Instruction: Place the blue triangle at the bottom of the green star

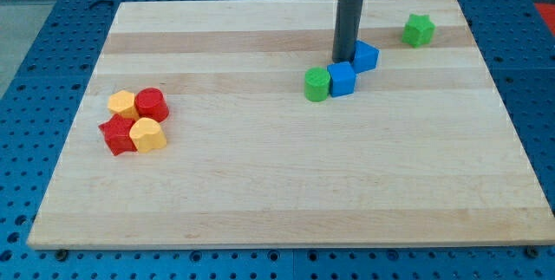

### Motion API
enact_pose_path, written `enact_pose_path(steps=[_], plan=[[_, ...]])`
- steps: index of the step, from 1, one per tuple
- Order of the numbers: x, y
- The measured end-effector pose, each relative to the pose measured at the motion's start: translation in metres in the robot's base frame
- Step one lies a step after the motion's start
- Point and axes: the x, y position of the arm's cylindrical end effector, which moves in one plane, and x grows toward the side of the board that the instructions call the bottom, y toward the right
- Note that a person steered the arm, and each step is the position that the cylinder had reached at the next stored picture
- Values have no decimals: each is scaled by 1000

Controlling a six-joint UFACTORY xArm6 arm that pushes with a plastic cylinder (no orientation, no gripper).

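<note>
Tip: my tip (344,59) has no tool, just a rod – it touches the blue triangle (366,56) on the view's left.
Star: the green star (418,29) is near, up and right.
Risk: the blue cube (342,79) could get pushed too – it sits just below.

A pale wooden surface (286,185) with lengthwise grain is seen resting on a blue perforated base (26,124). Toward the view's top right a green star-shaped block (418,29) is found alone. Near the top centre, a blue triangular block (366,55), a blue cube-like block (342,79) and a green cylindrical block (316,84) are lined up, touching. At the view's left, a yellow hexagonal block (122,103), a red cylindrical block (152,104), a red star-like block (115,134) and a yellow rounded block (148,134) are clustered together.
</note>
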Motion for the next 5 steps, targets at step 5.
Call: enact_pose_path(steps=[5], plan=[[25, 24]])
